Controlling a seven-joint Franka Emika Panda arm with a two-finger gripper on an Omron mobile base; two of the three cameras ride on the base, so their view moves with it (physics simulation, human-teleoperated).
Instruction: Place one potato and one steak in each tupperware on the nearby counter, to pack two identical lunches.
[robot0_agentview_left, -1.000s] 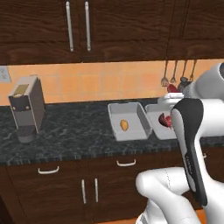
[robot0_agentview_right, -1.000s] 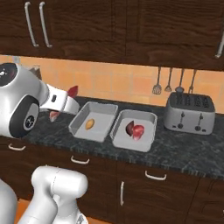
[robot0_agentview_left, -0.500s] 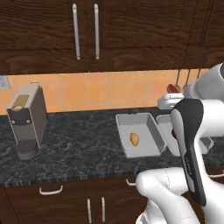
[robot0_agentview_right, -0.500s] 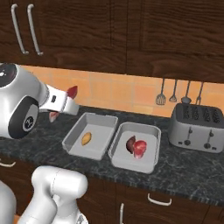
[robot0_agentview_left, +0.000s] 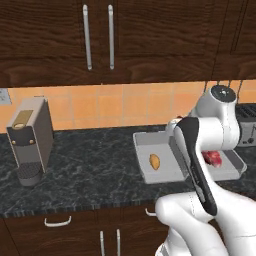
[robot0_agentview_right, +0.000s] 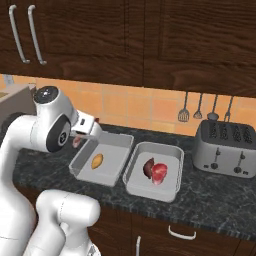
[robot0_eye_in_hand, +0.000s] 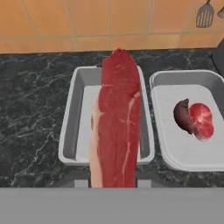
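- The gripper (robot0_agentview_right: 76, 141) is clamped on a long red steak (robot0_eye_in_hand: 117, 127), held up over the left tub (robot0_agentview_right: 116, 145)
- In the hand view this steak hangs right in front of the left tub (robot0_eye_in_hand: 72, 109) and hides the middle of it
- The potato (robot0_agentview_right: 97, 160) lies in the middle of the left tub; in the left base view the potato (robot0_agentview_left: 155, 161) sits in the same tub (robot0_agentview_left: 145, 150)
- The right tub (robot0_agentview_right: 172, 167) holds a second steak (robot0_agentview_right: 158, 172) with a dark lump (robot0_agentview_right: 148, 167) touching its left side
- The two tubs sit just beside each other on the counter (robot0_agentview_right: 210, 200), near its front edge
- A toaster (robot0_agentview_right: 225, 149) stands by the back wall, to the right of the tubs
- A coffee machine (robot0_agentview_left: 30, 137) stands at the left end of the counter
- Half a second ago the cameras sat further back; now both tubs look closer and sit more to the right in the left base view
- The steak was held out to the left of the tubs then, and now it is over the left tub
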